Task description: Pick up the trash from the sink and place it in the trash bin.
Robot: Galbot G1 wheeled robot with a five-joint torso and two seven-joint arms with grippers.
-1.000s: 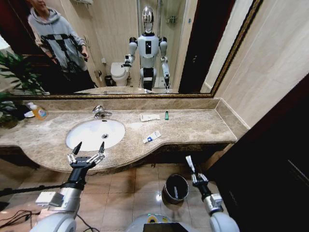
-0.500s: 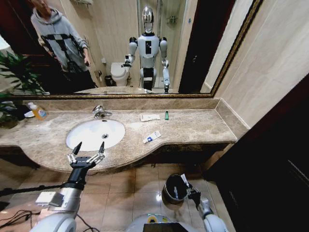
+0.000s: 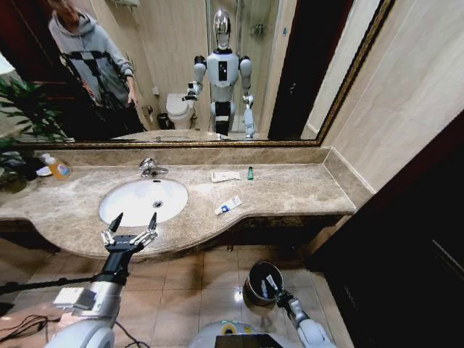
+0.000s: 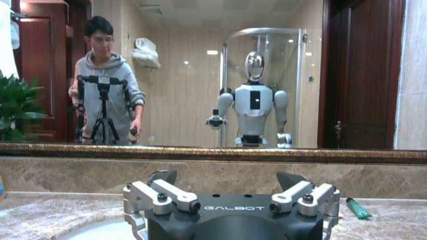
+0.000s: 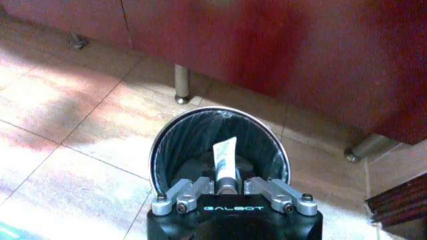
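Right end effector (image 5: 226, 186) pinches a white tube (image 5: 225, 155) upright, poised directly over the open trash bin (image 5: 175, 145) on the floor so a release should drop it inside. Left end effector (image 3: 130, 233) hovers spread at the tabletop (image 3: 290, 190) edge by the sink (image 3: 138, 199). Another tube (image 3: 228, 205), a packet (image 3: 225, 175) and a green piece (image 3: 250, 172) lie on the tabletop.

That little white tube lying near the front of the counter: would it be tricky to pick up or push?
The white tube lies flat, so it probably won't tip. It looks small and likely light, so a push may slide it on the polished countertop. The right end effector already pinches a similar tube.
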